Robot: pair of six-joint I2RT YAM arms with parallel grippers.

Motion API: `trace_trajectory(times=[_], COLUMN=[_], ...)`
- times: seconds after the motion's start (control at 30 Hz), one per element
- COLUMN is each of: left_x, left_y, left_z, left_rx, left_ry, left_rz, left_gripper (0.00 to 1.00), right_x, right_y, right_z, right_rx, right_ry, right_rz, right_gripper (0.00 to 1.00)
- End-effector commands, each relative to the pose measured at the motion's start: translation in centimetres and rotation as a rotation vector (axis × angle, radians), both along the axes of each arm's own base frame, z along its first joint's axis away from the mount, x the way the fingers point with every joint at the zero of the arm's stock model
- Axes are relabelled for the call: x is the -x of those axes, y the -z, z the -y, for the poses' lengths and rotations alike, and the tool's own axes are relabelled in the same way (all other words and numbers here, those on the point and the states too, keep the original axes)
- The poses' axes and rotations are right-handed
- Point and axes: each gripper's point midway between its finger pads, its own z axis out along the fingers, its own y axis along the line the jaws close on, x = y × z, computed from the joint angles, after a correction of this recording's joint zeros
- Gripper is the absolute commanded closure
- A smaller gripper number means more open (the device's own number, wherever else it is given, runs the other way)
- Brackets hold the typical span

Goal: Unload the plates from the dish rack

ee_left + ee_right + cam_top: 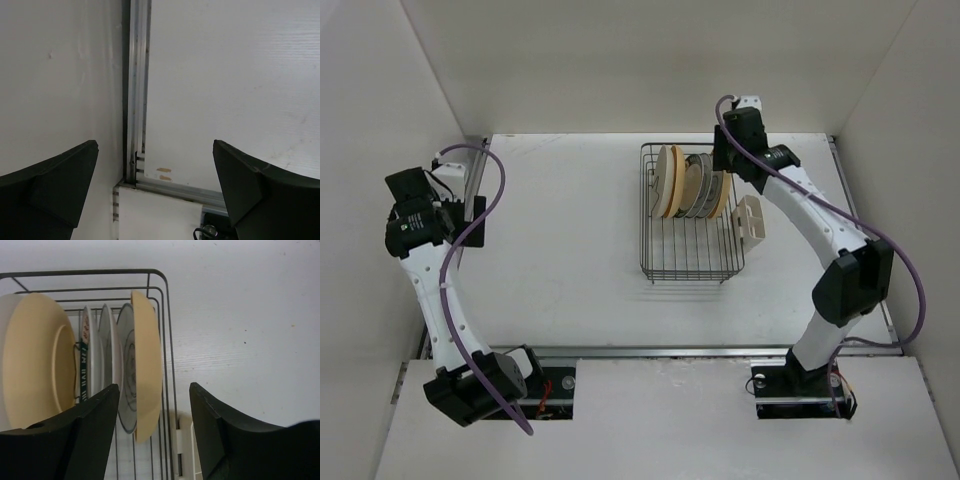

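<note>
- Black wire dish rack [692,262], rectangular, with upright tines: stands on the white tabletop [570,260] and is the landmark for all the positions below.
- Round plates [692,183]: all stand on edge in a tight row across the far half of the rack. The near half of the rack holds only bare wire.
- Order of the row as seen from the right wrist: a large cream plate [30,360] is at the left. Next come a white plate with a dark lettered band [87,360], a plain grey plate [107,350] and a grey plate with dark rings [127,385]. A yellow-orange plate [147,360] is last, closest to the rack's side wire.
- Small beige plastic holder [751,220]: hangs on the outside of the rack's right wall.
- Right gripper [722,160]: hovers at the rack's far right corner, over the yellow-orange end plate. Its black fingers [90,435] are spread wide. The plate's rim is in view between them, and they grasp nothing.
- Left gripper [470,222]: sits well to the left of the rack, near the table's left edge. From the left wrist, its fingers [60,190] are spread wide apart. Only an aluminium edge rail [135,100] and bare white surface show between them, and it holds nothing.
</note>
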Motion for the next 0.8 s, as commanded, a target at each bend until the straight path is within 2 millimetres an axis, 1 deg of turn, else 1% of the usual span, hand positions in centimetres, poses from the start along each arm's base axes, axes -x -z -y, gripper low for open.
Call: trace_trajectory(times=[0.0, 0.03, 0.07, 0.1, 0.13, 0.17, 0.2, 0.27, 0.3, 0.33, 0.37, 0.4, 0.43, 0.47, 0.5, 0.53, 0.57, 0.6, 0.63, 0.67, 0.7, 0.73, 0.77], left_x=[0.8, 0.9, 0.8, 0.7, 0.6, 0.5, 0.5, 0.5, 0.3, 0.3, 0.2, 0.2, 0.1, 0.0, -0.1, -0.3, -0.1, -0.2, -0.2, -0.4, -0.4, -0.4, -0.4], left_y=[0.3, 0.7, 1.1, 1.1, 1.4, 1.4, 1.8, 1.8, 2.1, 2.1, 2.3, 2.4, 2.0, 2.0, 2.3, 1.9, 2.1, 2.1, 2.1, 2.0, 2.0, 2.0, 2.0], left_z=[-1.0, -0.9, -0.6, -0.4, -0.5, -0.3, -0.1, 0.0, 0.1, 0.1, 0.1, 0.1, 0.0, 0.2, 0.1, 0.2, 0.3, 0.5, 0.5, 0.4, 0.4, 0.4, 0.4], left_rx=[-0.033, -0.030, -0.006, 0.008, 0.012, 0.024, 0.040, 0.047, 0.057, 0.057, 0.069, 0.069, 0.066, 0.072, 0.076, 0.078, 0.082, 0.089, 0.089, 0.089, 0.089, 0.089, 0.089], left_ry=[-0.063, -0.063, -0.061, -0.062, -0.062, -0.062, -0.054, -0.062, -0.056, -0.056, -0.065, -0.065, -0.065, -0.059, -0.059, -0.053, -0.053, -0.046, -0.046, -0.046, -0.046, -0.046, -0.046], left_rz=[-0.024, -0.033, -0.042, -0.036, -0.046, -0.041, -0.056, -0.053, -0.059, -0.059, -0.066, -0.066, -0.057, -0.055, -0.063, -0.052, -0.060, -0.057, -0.057, -0.057, -0.057, -0.057, -0.057], left_gripper=[0.01, 0.01, 0.01, 0.01, 0.01, 0.01, 0.01, 0.01, 0.01, 0.01, 0.01, 0.01, 0.01, 0.01, 0.01, 0.01, 0.01, 0.01, 0.01, 0.01, 0.01, 0.01, 0.01], right_x=[-0.8, -1.0, -1.1, -1.2, -1.3, -1.7, -1.7, -1.9, -1.8, -1.8, -1.7, -1.8, -1.5, -1.6, -1.4, -1.3, -1.3, -1.2, -1.2, -0.9, -1.1, -1.1, -1.2], right_y=[0.1, 0.6, 0.6, 0.6, 1.8, 2.3, 2.3, 2.6, 2.6, 3.0, 2.9, 2.4, 2.3, 1.7, 0.8, 0.7, -0.3, -0.7, -1.0, -0.9, -1.4, -1.4, -0.9], right_z=[1.5, 1.7, 1.9, 1.8, 1.7, 1.6, 1.6, 1.5, 1.0, 1.6, 1.4, 1.6, 1.5, 1.6, 1.4, 1.7, 1.3, 0.9, 0.9, 0.6, 0.5, 0.5, 0.4], right_rx=[0.089, 0.102, 0.113, 0.129, 0.144, 0.148, 0.148, 0.150, 0.150, 0.181, 0.191, 0.194, 0.215, 0.216, 0.218, 0.234, 0.230, 0.239, 0.239, 0.244, 0.235, 0.235, 0.241], right_ry=[0.090, 0.100, 0.111, 0.124, 0.122, 0.122, 0.122, 0.122, 0.113, 0.140, 0.143, 0.156, 0.164, 0.178, 0.181, 0.186, 0.185, 0.179, 0.179, 0.169, 0.171, 0.171, 0.170], right_rz=[-0.002, -0.010, -0.015, -0.010, -0.039, -0.046, -0.047, -0.051, -0.050, -0.060, -0.055, -0.042, -0.041, -0.025, -0.008, -0.007, 0.011, 0.020, 0.020, 0.014, 0.026, 0.027, 0.018], right_gripper=[0.37, 0.39, 0.43, 0.44, 0.44, 0.44, 0.44, 0.48, 0.54, 0.58, 0.63, 0.73, 0.78, 0.83, 0.86, 0.88, 0.88, 0.88, 0.70, 0.61, 0.60, 0.61, 0.82])
